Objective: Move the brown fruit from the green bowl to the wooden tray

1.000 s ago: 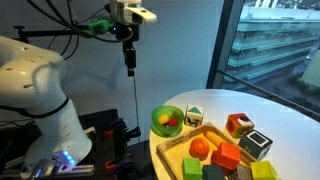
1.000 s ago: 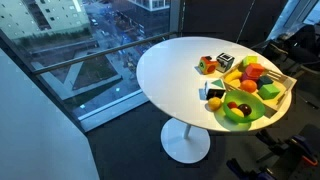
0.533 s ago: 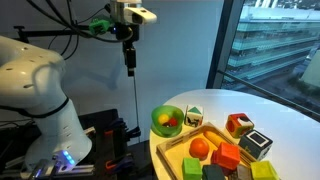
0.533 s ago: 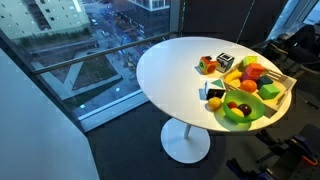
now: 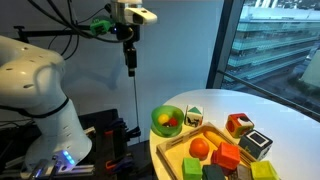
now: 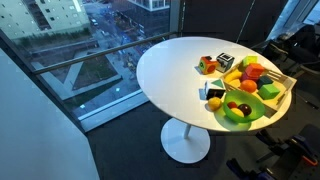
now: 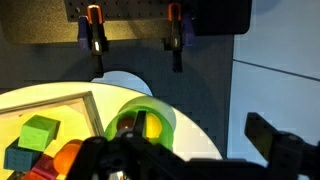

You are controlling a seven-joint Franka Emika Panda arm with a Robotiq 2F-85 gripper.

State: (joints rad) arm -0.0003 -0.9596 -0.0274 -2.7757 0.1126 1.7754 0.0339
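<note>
exterior view: gripper high, well apart from green bowl; jaws' state unclear.
exterior view: brown fruit lies in the bowl.
wrist view: bowl below, just beside wooden tray.
step: reach; next, descend onto fruit.

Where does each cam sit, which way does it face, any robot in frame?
Exterior view: well above table height, looking down on the green bowl and wooden tray with the window behind; white arm base at left, gripper at top.
Exterior view: high, looking down on the round table, window beyond; no robot body visible.
Wrist view: above the table edge, looking down on bowl and tray corner; dark blurred gripper along the bottom.
Shared: all three show bowl and tray.
</note>
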